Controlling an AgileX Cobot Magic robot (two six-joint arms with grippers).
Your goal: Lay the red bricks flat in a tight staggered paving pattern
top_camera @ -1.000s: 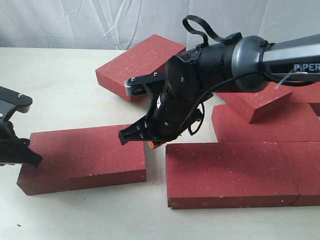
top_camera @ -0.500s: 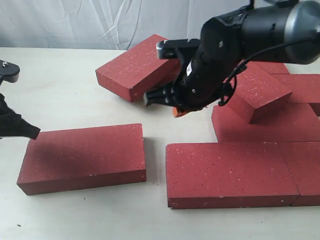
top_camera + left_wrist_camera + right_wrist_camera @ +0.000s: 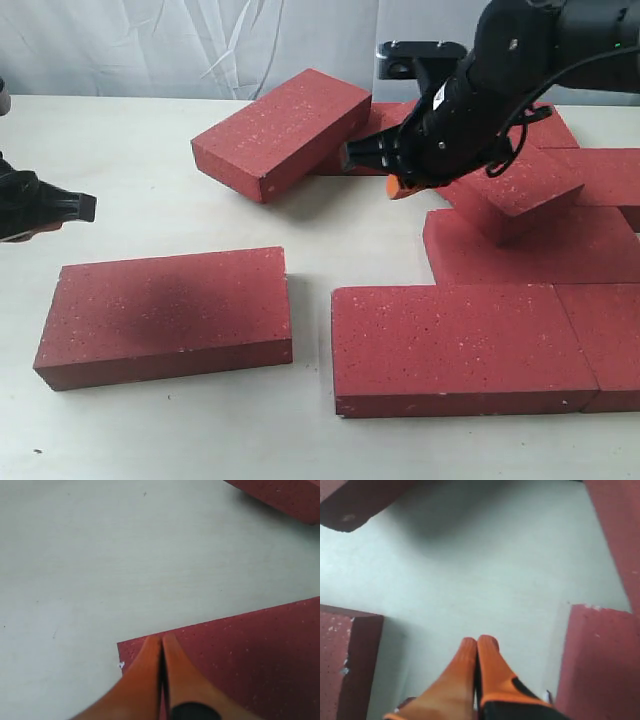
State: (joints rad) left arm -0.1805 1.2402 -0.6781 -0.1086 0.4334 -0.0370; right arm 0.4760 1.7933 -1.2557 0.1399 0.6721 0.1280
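Laid rows: the front-row brick and its neighbour lie flat, end to end, along the front edge of the table toward its front right corner. A second-row brick lies flat behind them with its end offset from their joint, which looks like the stagger already begun.
Loose brick: flat near the front left corner, slightly skewed and a gap away from the front-row brick. It is probably waiting to be slid in tight.
Unplaced: a leaning brick at the back centre is propped on another. A tilted brick rests askew on the second row.
Left gripper: fingers pressed together and empty, by the left edge. That suits nudging rather than grasping.
Right gripper: fingers together and empty, held over bare table between the leaning and tilted bricks.
Exterior view only: the whole layout and both arms.
Left wrist view only: the fingertips lined up with the loose brick's corner.
Right wrist view only: the joined orange tips, mostly hidden by the arm from outside.
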